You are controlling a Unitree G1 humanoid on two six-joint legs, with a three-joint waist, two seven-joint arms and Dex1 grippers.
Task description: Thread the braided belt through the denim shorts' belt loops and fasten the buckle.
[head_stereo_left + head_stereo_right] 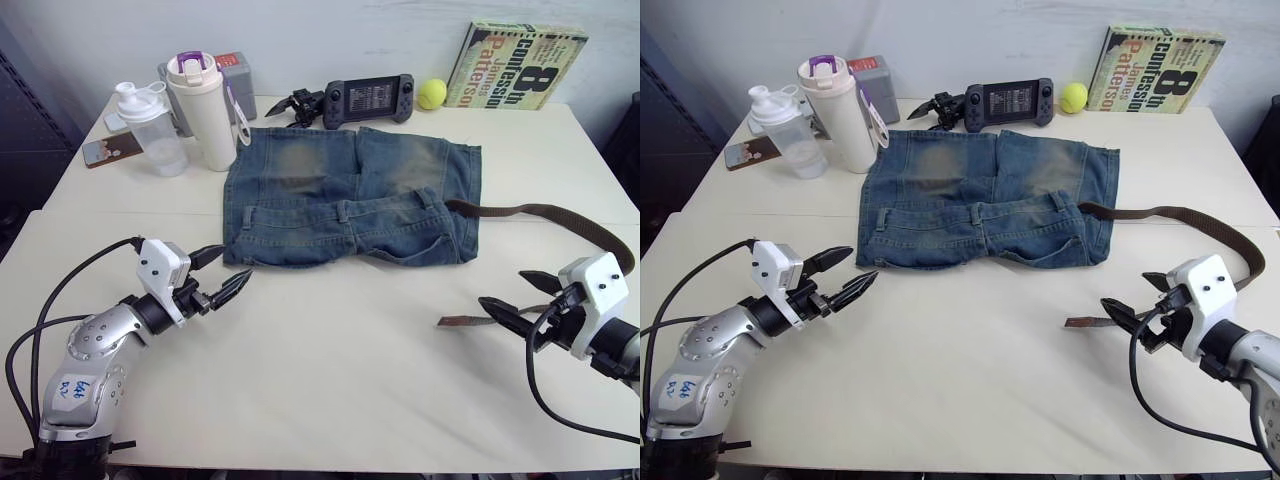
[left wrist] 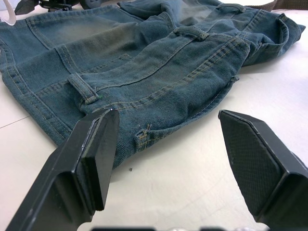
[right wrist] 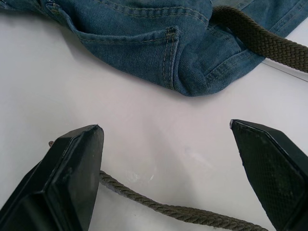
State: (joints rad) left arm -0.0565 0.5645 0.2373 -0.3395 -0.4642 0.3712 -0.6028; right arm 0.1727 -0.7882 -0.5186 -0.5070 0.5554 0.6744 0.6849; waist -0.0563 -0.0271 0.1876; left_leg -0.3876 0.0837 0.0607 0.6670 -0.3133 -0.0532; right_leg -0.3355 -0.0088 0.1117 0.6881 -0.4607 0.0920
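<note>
The denim shorts [image 1: 352, 198] are laid flat near the middle of the surface [image 1: 330, 380], a bit toward its far edge. The braided belt [image 1: 560, 215] is seen coming out at the right side of the waistband. From there it is curved toward the right edge of the surface and bent back toward the near edge. Its tan tip [image 1: 463, 321] is laid on the surface just in front of the right gripper [image 1: 500, 312].

The jaws of the right gripper are held wide apart, with a stretch of the belt lying between them but not pinched. The left gripper [image 1: 225, 285] is held near the left corner of the shorts, and its jaws are apart too, with nothing in them.

One end of the belt seems to be tucked in at the waistband already, but how many belt loops [image 2: 83, 87] are filled cannot be told. The loops seen close to the left gripper look bare. The buckle cannot be made out. So most of the threading is thought to be left, and the buckle is likely not fastened yet.
</note>
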